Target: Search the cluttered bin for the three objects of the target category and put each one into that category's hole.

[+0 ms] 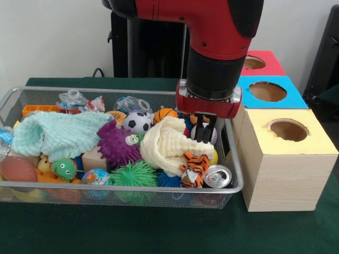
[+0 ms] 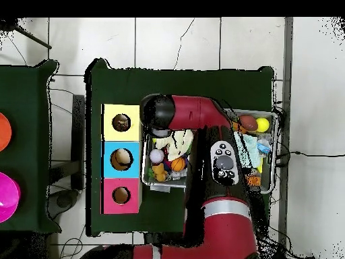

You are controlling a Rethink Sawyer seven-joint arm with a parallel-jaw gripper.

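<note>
Red arm (image 1: pixel 212 37) upright over bin (image 1: pixel 233 159)

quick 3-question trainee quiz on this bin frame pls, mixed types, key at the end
1. True or false: the gripper hangs over the bin's end nearest the boxes.
2. Which box stands closest to the front camera? A) red box B) blue box C) yellow box
3. Fill in: the toy tiger lies right beside an opened ____.

Key: 1 true; 2 C; 3 can
</note>
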